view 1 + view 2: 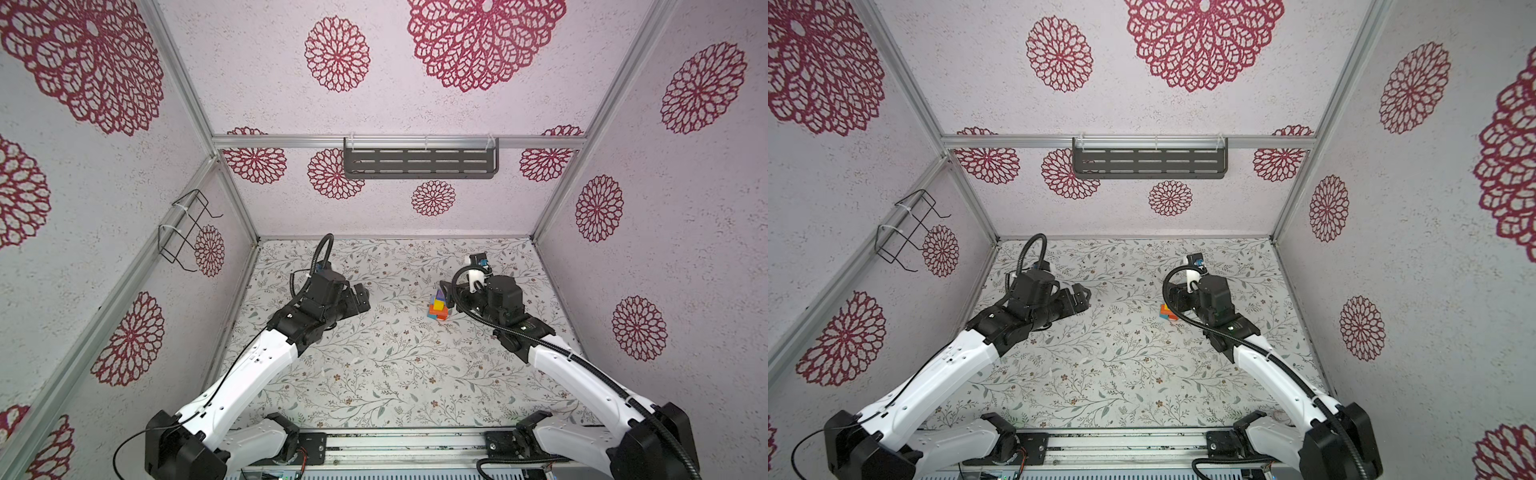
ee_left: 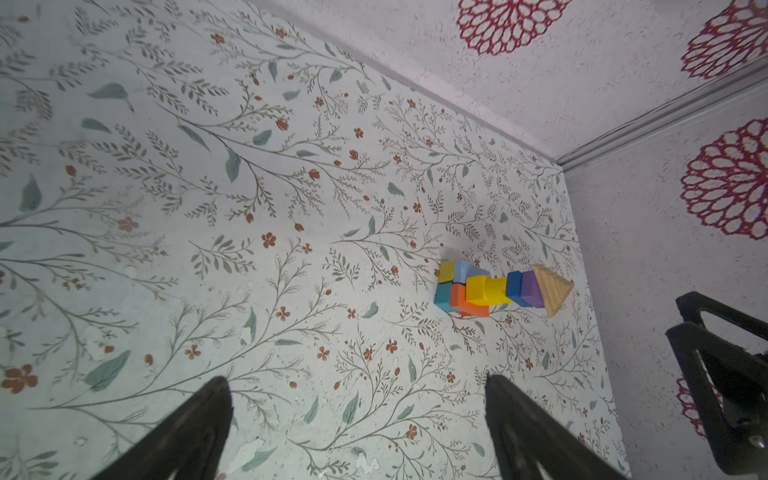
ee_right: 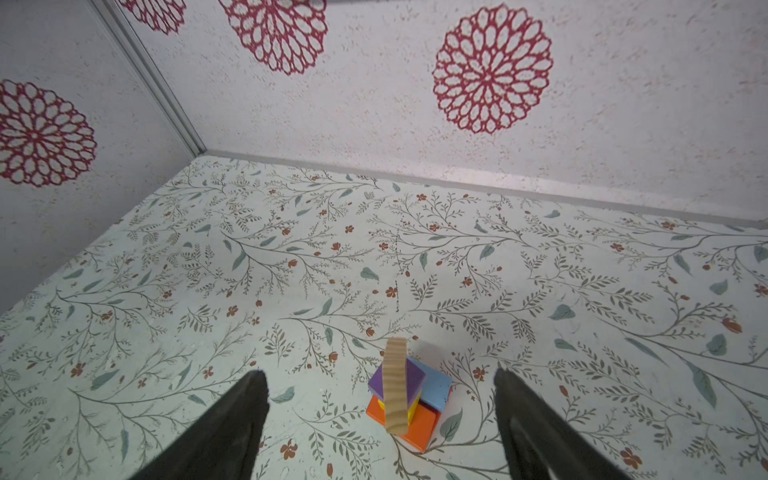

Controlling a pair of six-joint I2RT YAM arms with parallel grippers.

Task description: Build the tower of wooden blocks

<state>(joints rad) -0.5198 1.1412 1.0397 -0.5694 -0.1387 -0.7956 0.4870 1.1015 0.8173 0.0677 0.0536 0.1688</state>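
Standing apparently finished: tower (image 2: pixel 498 289), wedge (image 3: pixel 395 382) capping it, right of centre on the counter (image 3: pixel 540 291)
Right hand (image 3: pixel 378 374) hovering over it, spread apart, empty; left hand (image 2: pixel 355 379) idling well apart, likewise spread and empty; nothing lying loose in view
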